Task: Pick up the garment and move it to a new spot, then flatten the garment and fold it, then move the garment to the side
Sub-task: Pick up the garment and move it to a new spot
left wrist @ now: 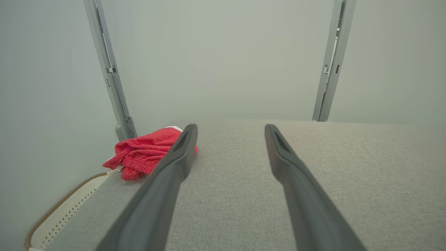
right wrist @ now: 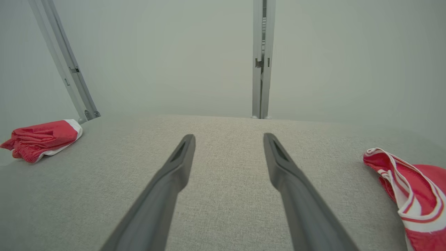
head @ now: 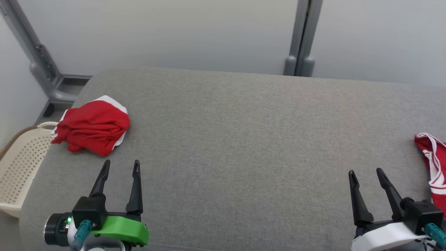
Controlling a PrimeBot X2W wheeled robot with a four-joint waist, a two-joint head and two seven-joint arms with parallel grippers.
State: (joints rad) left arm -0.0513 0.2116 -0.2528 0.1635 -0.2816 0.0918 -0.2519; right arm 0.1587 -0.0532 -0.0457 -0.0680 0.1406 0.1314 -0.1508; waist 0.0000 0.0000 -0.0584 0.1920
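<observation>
At the far left, below the table's edge, a cream perforated basket (head: pixel 21 167) is noted. Just right of it, on the left rear part of the grey fabric-covered table (head: pixel 244 132), the red garment (head: pixel 92 127) is found in a bunched heap. White trim shows along its far and right sides, and its left end reaches the table's edge above the basket. The left gripper (head: pixel 122 163) is recorded nearer the robot than this heap, close to it but apart, with its dark fingers pointed away from the robot. Its jaws are released, parted with only grey fabric between them. In the left wrist view the red garment (left wrist: pixel 143 153) is partly hidden behind one finger. Whether the fingers touch the table cannot be told. Behind the table, grey metal posts (head: pixel 302 38) are seen against a pale wall. Toward the right, the right gripper (head: pixel 365 171) is held over the table, well apart from the left one. Its jaws are likewise released, and nothing is held. At the far right edge a striped garment (head: pixel 432 164), red with white bands, is lain crumpled on the table. It is cut off by the frame, just beside the right gripper but not touched by it.
</observation>
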